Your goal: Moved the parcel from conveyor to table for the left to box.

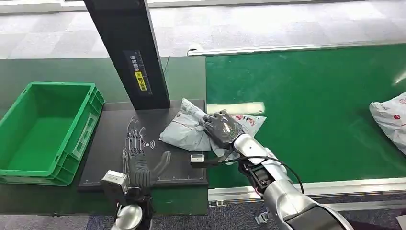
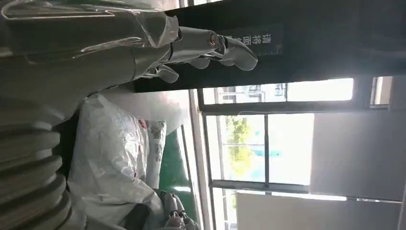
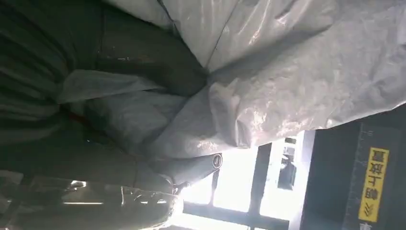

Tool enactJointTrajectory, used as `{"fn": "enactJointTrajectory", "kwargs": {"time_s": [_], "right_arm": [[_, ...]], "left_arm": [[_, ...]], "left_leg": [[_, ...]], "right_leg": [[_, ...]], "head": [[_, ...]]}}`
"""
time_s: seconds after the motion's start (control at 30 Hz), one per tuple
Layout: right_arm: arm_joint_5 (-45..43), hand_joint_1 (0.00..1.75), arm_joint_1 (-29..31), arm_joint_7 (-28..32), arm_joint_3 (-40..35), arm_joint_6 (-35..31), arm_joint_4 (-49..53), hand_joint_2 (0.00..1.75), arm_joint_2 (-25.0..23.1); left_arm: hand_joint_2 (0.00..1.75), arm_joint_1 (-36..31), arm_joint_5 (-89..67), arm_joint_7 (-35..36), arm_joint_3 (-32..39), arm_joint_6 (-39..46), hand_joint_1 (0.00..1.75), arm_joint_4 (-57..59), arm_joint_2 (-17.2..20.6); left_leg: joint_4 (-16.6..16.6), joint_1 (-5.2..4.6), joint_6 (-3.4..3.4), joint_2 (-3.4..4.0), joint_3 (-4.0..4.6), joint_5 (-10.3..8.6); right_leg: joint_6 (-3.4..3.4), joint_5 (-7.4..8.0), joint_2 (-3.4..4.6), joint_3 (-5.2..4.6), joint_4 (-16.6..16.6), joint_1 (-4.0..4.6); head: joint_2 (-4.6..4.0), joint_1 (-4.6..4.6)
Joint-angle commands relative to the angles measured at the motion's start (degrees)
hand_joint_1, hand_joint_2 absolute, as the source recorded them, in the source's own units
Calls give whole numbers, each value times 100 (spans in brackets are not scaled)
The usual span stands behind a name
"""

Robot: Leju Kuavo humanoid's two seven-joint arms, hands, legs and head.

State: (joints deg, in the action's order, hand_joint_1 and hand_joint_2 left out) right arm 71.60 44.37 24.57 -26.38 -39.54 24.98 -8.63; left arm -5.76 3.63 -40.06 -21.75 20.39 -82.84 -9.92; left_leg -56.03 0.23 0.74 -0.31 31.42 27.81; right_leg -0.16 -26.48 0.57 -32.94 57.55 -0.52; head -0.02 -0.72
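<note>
Parcel (image 1: pixel 191 127) is a grey-white poly mailer, lying mostly on the black table (image 1: pixel 110 163) at its right edge, one corner with red print overhanging onto the green conveyor (image 1: pixel 311 110). So the conveyor-to-table move looks almost finished: the bag is off the belt proper and resting just beside the black post (image 1: pixel 134 52).

Right hand (image 1: pixel 221 128) is on top of the parcel's right part, fingers (image 1: pixel 210 120) curled down over the crumpled film. Right wrist view shows plastic (image 3: pixel 287 72) bunched up against the hand, so I judge it has hold of the bag, not released yet.

Left hand (image 1: pixel 139 165) is over the table near its front edge, palm up, fingers (image 1: pixel 136 143) spread, thumb out, holding nothing. It is near the parcel but apart from it. Left wrist view has the same bag (image 2: pixel 110 153) close ahead of the open hand (image 2: pixel 191 48).

Green box (image 1: pixel 48 129) sits at the left end of the table, nothing inside as far as I can see.

Another parcel (image 1: pixel 390 120) waits further right on the conveyor.

Done: transfer to the table, roughly. Left, by my judgement: right hand lets go and clears, left hand takes the parcel and puts it in the box. Overhanging corner might drag if the belt runs
</note>
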Motion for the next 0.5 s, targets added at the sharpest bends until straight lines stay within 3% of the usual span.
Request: {"fn": "enactJointTrajectory", "kwargs": {"time_s": [0.03, 0.2, 0.37, 0.5], "right_arm": [[-123, 0, 330, 311, 221, -46, -654, 175, -192], [-162, 0, 307, 374, 254, -46, -581, 175, -202], [-701, 0, 17, 1339, 790, -46, 79, 175, -402], [-701, 0, 17, 1339, 790, -46, 79, 175, -402]], "left_arm": [[175, -153, 11, 6, -101, 31, 0, 443, 16], [175, -134, 11, 6, -94, 38, 0, 435, 22], [175, -87, 53, 6, -51, 20, 0, 459, 27], [175, -87, 53, 6, -51, 20, 0, 459, 27]], "left_leg": [[2, -3, 0, 2, -3, 0], [2, -2, 1, 3, -3, 0], [8, -2, 2, 9, -8, 0], [5, -1, 2, 3, -7, 0]], "right_leg": [[0, 0, -2, 2, 0, -2], [-1, 0, -3, 2, -1, -1], [-2, 1, 1, 5, -6, -1], [-1, -1, -3, 5, -3, 0]], "head": [[0, 2], [0, 0], [0, 0], [0, 0]]}}
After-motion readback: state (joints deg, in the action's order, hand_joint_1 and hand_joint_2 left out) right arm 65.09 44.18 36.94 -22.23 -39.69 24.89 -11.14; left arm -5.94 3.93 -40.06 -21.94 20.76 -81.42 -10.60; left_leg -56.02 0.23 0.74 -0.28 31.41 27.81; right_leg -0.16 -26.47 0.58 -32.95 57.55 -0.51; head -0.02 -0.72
